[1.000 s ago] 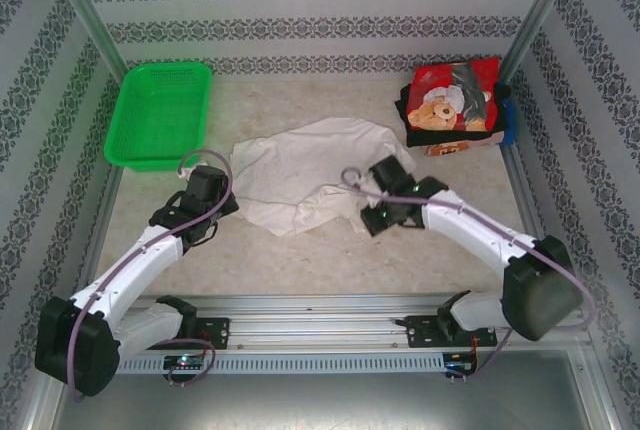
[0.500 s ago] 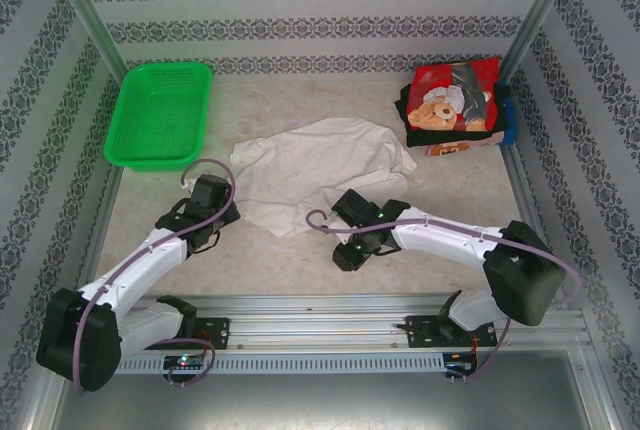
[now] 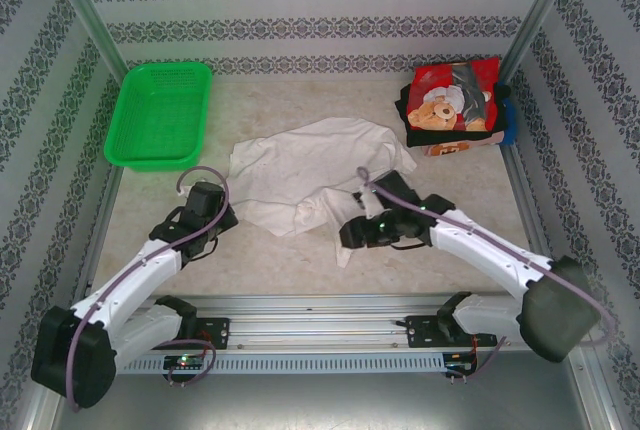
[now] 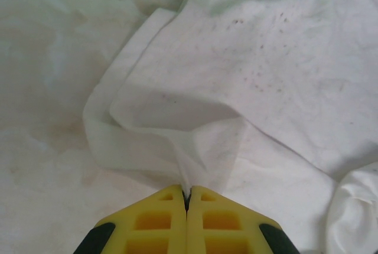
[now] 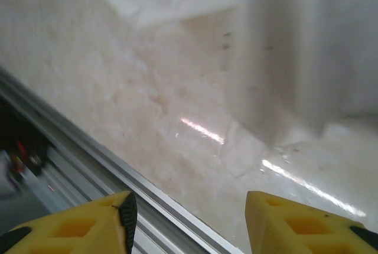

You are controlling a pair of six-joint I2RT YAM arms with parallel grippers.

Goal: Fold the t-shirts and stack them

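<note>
White t-shirt [image 3: 310,165]: crumpled mid-table in top view, folded stack [image 3: 455,105] in far right corner, green basket [image 3: 160,115] far left.
Left wrist: left gripper [image 4: 187,198] pinched tight on a fold of shirt edge.
Right wrist: right gripper [image 5: 189,212] fingers apart, gripping nothing, over bare table [image 5: 177,100]; shirt just beyond.

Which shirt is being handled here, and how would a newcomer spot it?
On the pale table, between the green basket at the far left and the folded stack at the far right, lies the white shirt. It is the only one spread out and crumpled, plain with no print, its near-left edge pinched in the left gripper.
</note>
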